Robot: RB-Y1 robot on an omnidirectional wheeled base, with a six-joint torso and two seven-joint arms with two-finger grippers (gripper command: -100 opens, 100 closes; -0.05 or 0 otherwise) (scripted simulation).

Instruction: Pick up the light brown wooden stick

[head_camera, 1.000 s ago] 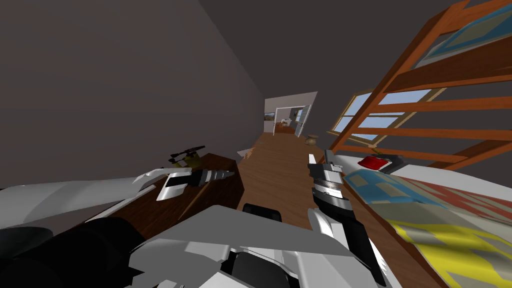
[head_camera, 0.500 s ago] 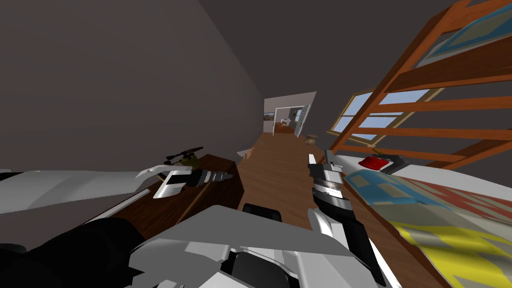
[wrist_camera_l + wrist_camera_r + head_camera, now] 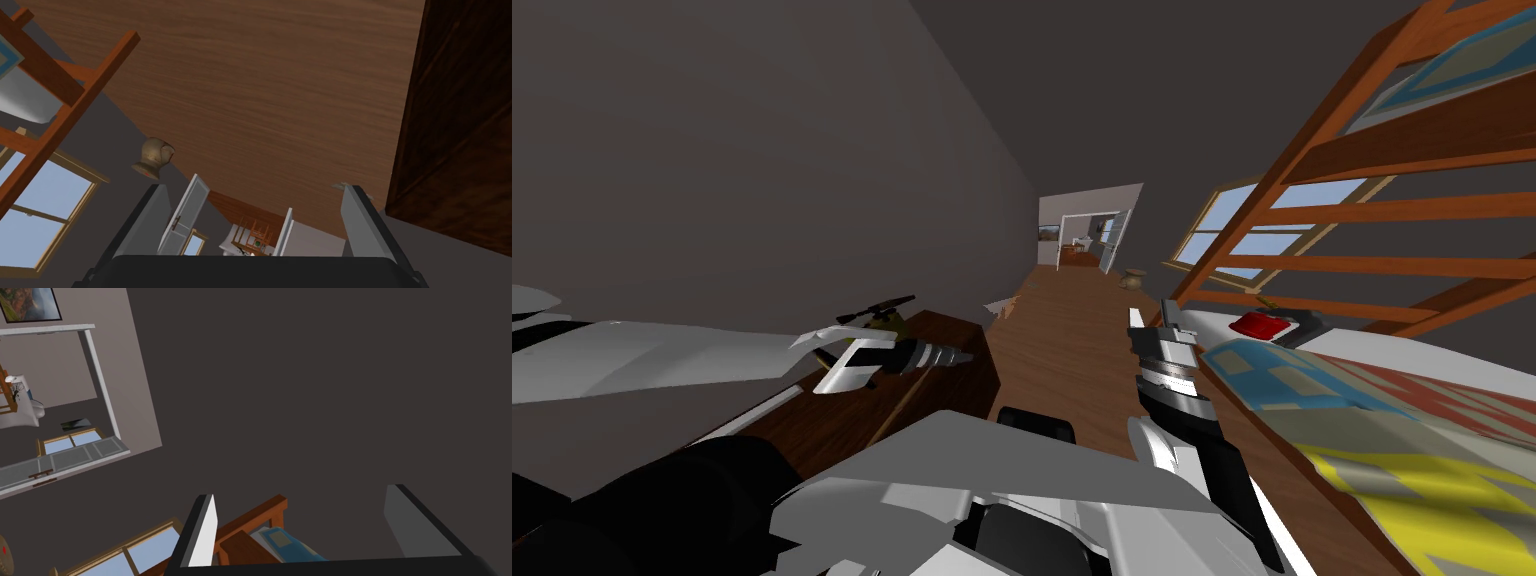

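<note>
Our left gripper [image 3: 255,220] hangs spread open just beside the dark cabinet [image 3: 460,150]. The thin pale line on the cabinet is perhaps the stick [image 3: 896,406]. Our right gripper [image 3: 305,523], well apart from the cabinet, is open too.

Bedspread [image 3: 1372,430] — blue, yellow, red blocks; bunk frame [image 3: 1412,208] orange-brown

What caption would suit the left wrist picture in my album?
Open left gripper pointing along the brown wooden floor, next to a dark brown wooden cabinet, with a tan round vase ahead.
</note>
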